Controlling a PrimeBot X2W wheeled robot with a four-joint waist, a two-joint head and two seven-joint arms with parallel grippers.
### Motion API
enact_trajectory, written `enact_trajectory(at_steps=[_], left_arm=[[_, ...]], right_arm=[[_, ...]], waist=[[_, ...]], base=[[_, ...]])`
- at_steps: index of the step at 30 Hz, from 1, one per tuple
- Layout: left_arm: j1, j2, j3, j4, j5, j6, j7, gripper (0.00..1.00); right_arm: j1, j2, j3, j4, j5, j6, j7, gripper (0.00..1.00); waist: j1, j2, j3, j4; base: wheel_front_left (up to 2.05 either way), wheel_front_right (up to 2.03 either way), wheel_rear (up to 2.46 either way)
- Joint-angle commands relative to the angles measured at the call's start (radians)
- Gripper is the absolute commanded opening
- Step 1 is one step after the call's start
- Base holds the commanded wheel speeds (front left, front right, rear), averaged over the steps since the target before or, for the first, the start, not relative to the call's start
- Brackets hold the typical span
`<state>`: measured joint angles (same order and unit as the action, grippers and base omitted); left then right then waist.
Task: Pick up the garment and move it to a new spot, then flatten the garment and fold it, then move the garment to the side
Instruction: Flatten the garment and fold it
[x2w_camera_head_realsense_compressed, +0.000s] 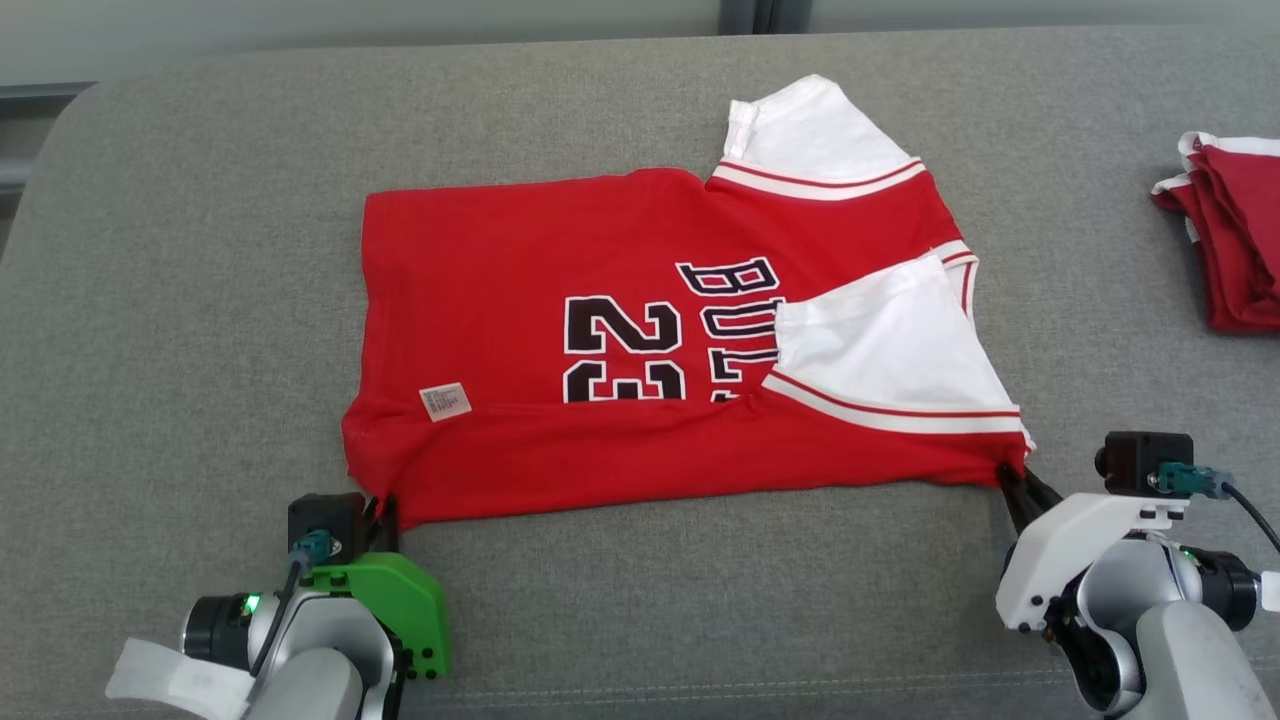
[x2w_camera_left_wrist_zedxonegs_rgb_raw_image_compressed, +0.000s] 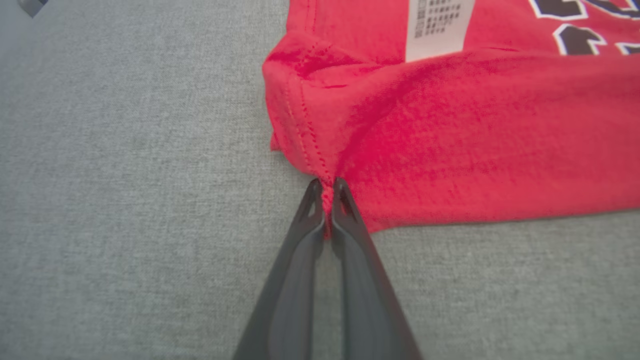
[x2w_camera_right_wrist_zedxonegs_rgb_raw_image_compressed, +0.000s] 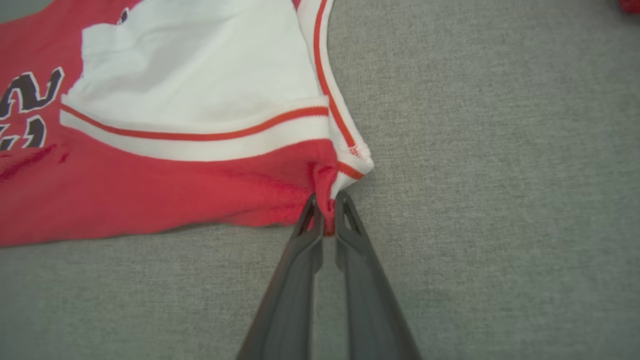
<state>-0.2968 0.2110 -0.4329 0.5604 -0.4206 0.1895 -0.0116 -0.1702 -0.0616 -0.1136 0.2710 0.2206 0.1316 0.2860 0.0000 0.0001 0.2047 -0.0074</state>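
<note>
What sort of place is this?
Probably a clothes folding station: a grey fabric surface, a red and white jersey spread on it, and a pile of folded red garments nearby.

Chest lettering (x2w_camera_head_realsense_compressed: 728, 279) — half under the white sleeve (x2w_camera_head_realsense_compressed: 885, 345)

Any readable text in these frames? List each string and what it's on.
"23": black, white-edged digits on the front of the red garment, cut off along one side by a fold.
"BUL": same lettering next to the digits; the rest is covered by the white sleeve.
White label near the hem: printed, but too blurred to read.
</note>
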Motion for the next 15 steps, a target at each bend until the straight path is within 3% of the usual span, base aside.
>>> enact_trajectory(at_steps=[1,10,15], left_arm=[[0.02,0.012,-0.004,0.0,0.003,-0.004,0.003,0.0],[0.119,0.041,-0.033,-0.086,0.001,0.01,0.042,0.0],[0.158,0.05,-0.04,-0.13,-0.007,0.018,0.065,0.0]], right_arm=[[0.03,-0.001,0.001,-0.023,0.008,-0.002,0.014,0.0],[0.223,0.005,-0.024,-0.258,0.044,-0.002,0.149,0.0],[0.28,0.008,-0.044,-0.314,0.045,-0.002,0.181,0.0]], waist=[[0.0,-0.0001,-0.015,-0.001],[0.0,-0.0001,-0.066,-0.001],[0.0,-0.0001,-0.079,-0.002]], base=[[0.0,0.0,0.0],[0.0,0.0,0.0],[0.0,0.0,0.0]])
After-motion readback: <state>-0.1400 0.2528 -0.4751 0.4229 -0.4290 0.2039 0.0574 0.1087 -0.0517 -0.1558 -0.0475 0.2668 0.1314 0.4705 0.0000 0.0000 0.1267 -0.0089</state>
